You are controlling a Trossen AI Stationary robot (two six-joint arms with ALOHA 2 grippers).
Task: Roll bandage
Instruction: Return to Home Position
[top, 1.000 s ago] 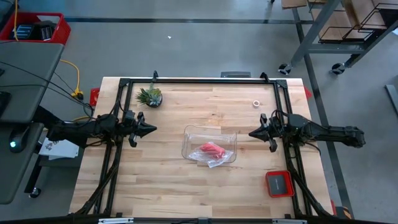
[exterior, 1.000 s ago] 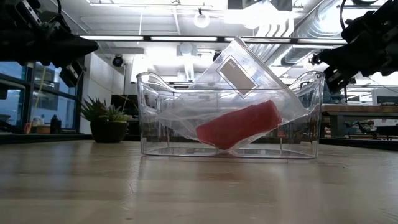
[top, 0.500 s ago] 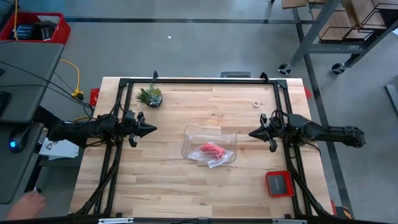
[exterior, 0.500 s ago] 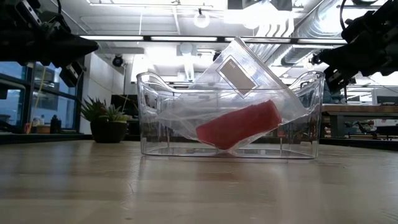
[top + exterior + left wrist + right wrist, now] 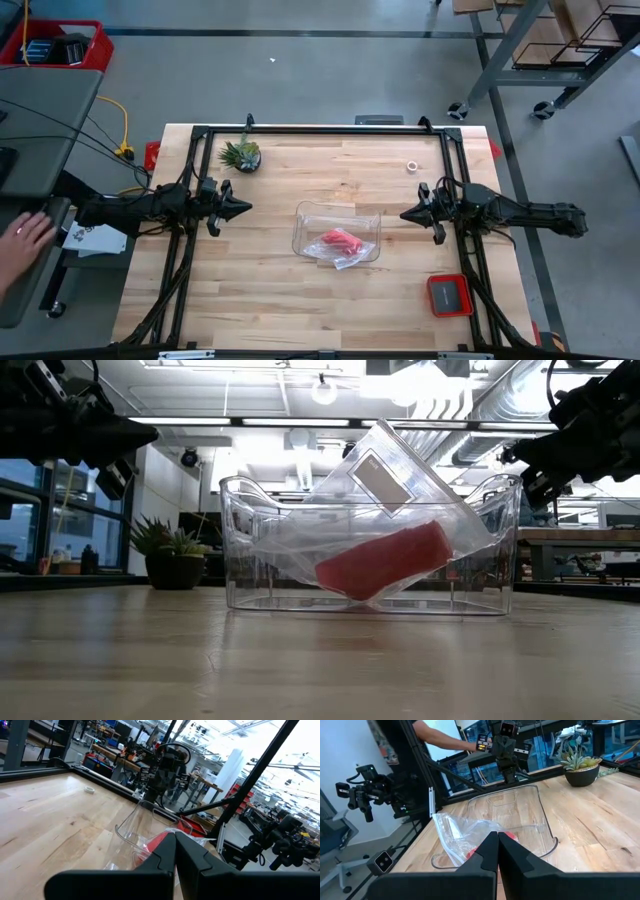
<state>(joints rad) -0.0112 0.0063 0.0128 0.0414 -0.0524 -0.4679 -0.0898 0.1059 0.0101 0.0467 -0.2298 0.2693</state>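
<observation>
The bandage point(image 5: 337, 241) lies lengthwise between the closed, empty left fingers point(image 5: 243, 208) and right fingers point(image 5: 407, 214), with its end nearer the right fingers raised.

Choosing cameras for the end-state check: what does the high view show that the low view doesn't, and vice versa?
High only: small red tray, white ring, a person's hand left of the table. Low only: the bag's white label, and the bag leaning out over the container rim. Both: container, bag, red bandage inside it, potted plant, and the left end effector and right end effector, shut, flanking the container.
</observation>
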